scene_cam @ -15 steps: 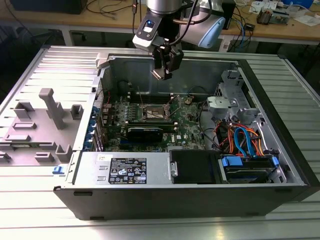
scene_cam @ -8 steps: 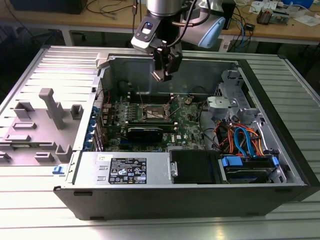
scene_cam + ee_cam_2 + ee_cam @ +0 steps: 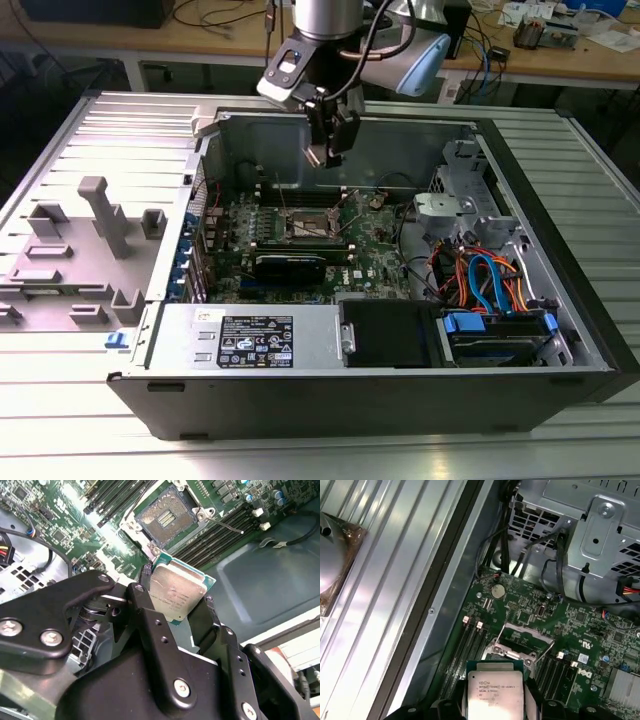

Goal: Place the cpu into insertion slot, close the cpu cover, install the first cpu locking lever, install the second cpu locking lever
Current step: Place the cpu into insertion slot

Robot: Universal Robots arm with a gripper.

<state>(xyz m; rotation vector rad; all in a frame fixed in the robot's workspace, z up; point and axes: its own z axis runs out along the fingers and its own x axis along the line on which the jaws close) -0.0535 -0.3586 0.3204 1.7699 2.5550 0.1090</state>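
Second wrist view — one cpu [image 3: 176, 594] between two fingers [image 3: 150, 620], one insertion slot [image 3: 164, 520] uncovered

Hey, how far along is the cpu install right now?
Done: the pickup. The tool grips the cpu, held clear of the insertion slot. The slot is bare, contacts showing. The cpu cover is swung open and a locking lever beside the slot is unlatched. Left: seating, cover and both levers.

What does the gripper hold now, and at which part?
The gripper holds the cpu, clamped on two opposite edges.
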